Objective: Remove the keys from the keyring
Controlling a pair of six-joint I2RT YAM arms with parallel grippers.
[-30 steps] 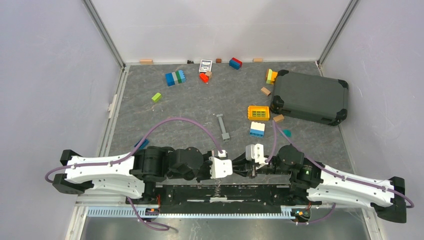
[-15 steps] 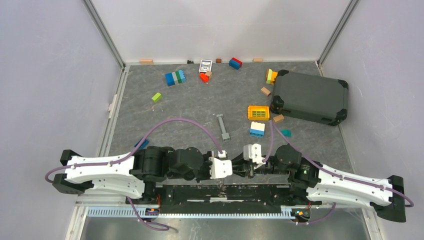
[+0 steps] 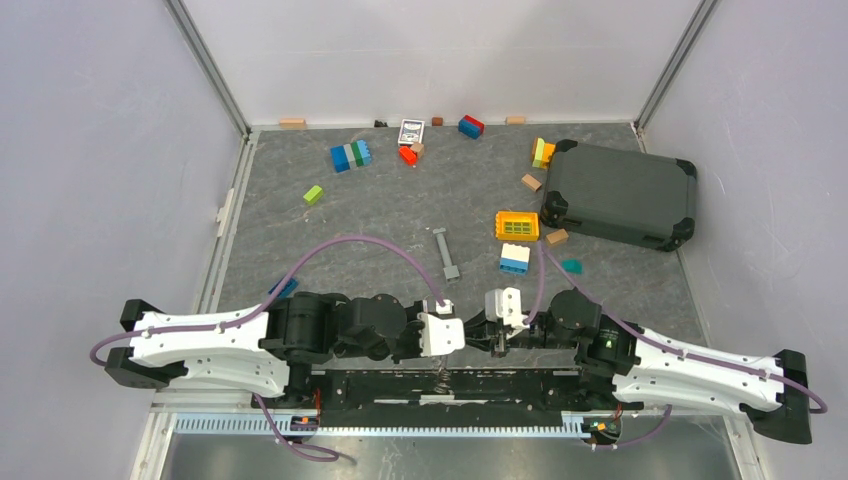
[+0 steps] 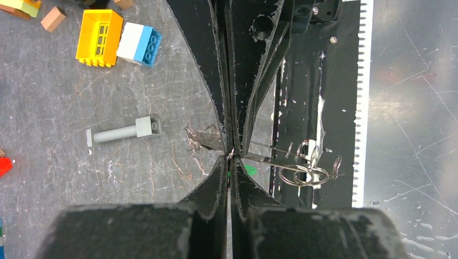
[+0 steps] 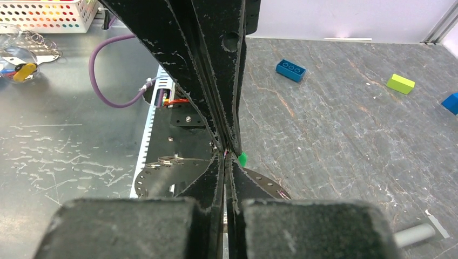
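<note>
My left gripper [image 3: 463,337] and right gripper [image 3: 483,336] meet tip to tip over the table's near edge, both shut. In the left wrist view my left gripper [image 4: 231,157] pinches a thin key whose green head [image 4: 249,169] sticks out beside the tips. The right arm's fingers [image 4: 240,81] come down from above onto the same spot. The silver wire keyring [image 4: 302,175] hangs to the right, and more silver wire loops bunch to the left. In the right wrist view my right gripper [image 5: 227,154] is closed at the green head [image 5: 242,158], and the ring [image 5: 167,159] shows to the left.
The long grey bar [image 3: 446,253] lies just beyond the grippers. A yellow grid block [image 3: 517,224] and a white-and-blue brick [image 3: 514,258] are to the right of it. A dark case [image 3: 620,193] stands far right. Loose bricks lie along the back. The black base plate [image 3: 440,385] is below the grippers.
The right gripper has closed, tip to tip with the left gripper. The left arm has barely moved.
</note>
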